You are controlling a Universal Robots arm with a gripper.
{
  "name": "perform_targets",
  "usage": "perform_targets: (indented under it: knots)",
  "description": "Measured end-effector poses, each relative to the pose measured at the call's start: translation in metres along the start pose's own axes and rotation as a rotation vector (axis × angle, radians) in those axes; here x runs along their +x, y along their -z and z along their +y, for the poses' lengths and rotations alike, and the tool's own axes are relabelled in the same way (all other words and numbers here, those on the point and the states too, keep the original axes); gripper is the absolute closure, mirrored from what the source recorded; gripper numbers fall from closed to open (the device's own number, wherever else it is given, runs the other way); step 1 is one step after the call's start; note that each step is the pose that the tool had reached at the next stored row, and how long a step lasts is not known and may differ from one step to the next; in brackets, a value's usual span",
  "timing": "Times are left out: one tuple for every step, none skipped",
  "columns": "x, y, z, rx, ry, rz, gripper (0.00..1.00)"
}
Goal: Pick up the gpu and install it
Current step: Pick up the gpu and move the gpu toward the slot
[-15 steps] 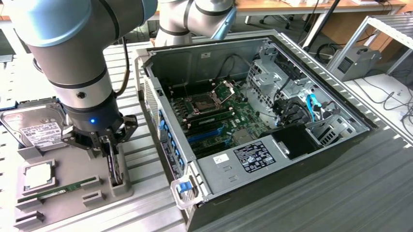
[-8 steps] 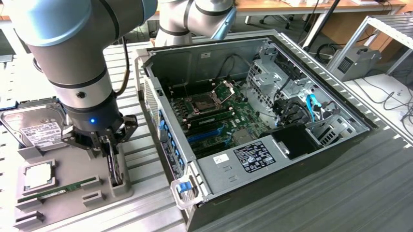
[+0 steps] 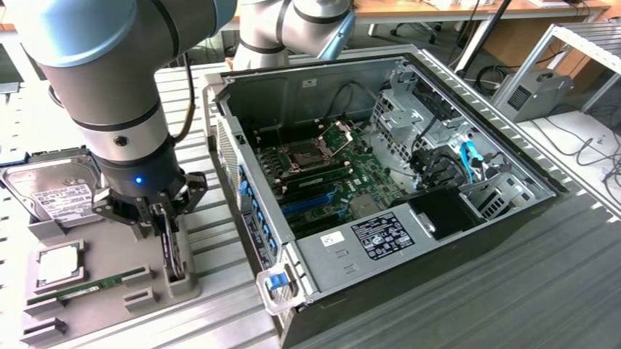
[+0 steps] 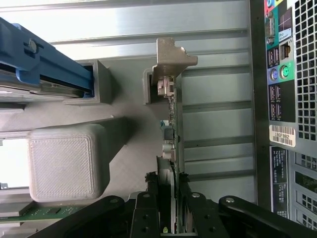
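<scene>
Fingers [image 4: 151,208] of the gripper [image 3: 163,217] are pressed against both flat faces of the gpu [image 3: 174,251], one on each side, clamping its upper edge. The card stands on its long edge in a slot of the grey tray [image 3: 115,251], along the tray side nearest the case [image 3: 408,240], and the arm [image 3: 107,80] comes straight down onto it. In the wrist view the gpu [image 4: 173,126] is seen edge-on, running away from the gripper [image 4: 169,181] to its silver bracket [image 4: 171,53], which sits beside a grey post [image 4: 148,87] of the tray. Also on the tray lie a hard drive [image 3: 58,193], a CPU [image 3: 60,263] and a green RAM stick [image 3: 87,286], all apart from the card. The case lies open on the slatted table [image 3: 553,291], on the exterior view's right of the tray, with its motherboard [image 3: 325,174] exposed. Its rear ports [image 4: 280,74] face the card in the wrist view.
</scene>
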State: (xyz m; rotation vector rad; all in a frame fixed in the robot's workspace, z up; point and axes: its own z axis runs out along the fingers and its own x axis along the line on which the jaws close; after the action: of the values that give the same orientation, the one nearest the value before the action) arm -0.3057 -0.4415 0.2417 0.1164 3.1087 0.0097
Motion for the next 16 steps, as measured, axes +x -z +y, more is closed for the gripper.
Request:
perform_targets:
  knots:
    - [0.0000,0.0004,0.0000,0.0001,0.000,0.0001,0.73]
    - [0.0000,0.0007,0.0000,0.0001,0.000,0.0001,0.73]
    - [0.0000,0.0012,0.0000,0.0002,0.000,0.0002,0.73]
    - [0.0000,0.0015,0.0000,0.0002,0.000,0.0002,0.73]
    - [0.0000,0.0019,0.0000,0.0002,0.000,0.0002,0.73]
    - [-0.0001,0.0024,0.0000,0.0001,0.000,0.0002,0.73]
    - [-0.0001,0.0031,0.0000,0.0002,0.000,0.0002,0.73]
    - [-0.0001,0.0036,0.0000,0.0001,0.000,0.0001,0.73]
    - [-0.0001,0.0042,0.0000,0.0001,0.000,0.0001,0.73]
    - [-0.0001,0.0046,0.0000,0.0000,0.000,0.0000,0.73]
    - [-0.0001,0.0052,0.0000,0.0001,0.000,0.0001,0.73]
    - [-0.0001,0.0058,0.0000,0.0002,0.000,0.0002,0.73]
    - [-0.0002,0.0062,0.0000,0.0001,0.000,0.0002,0.73]
    - [-0.0002,0.0067,0.0000,0.0001,0.000,0.0001,0.73]
    - [-0.0002,0.0073,0.0000,0.0001,0.000,0.0001,0.73]
    - [-0.0002,0.0078,0.0001,0.0001,0.000,0.0001,0.73]
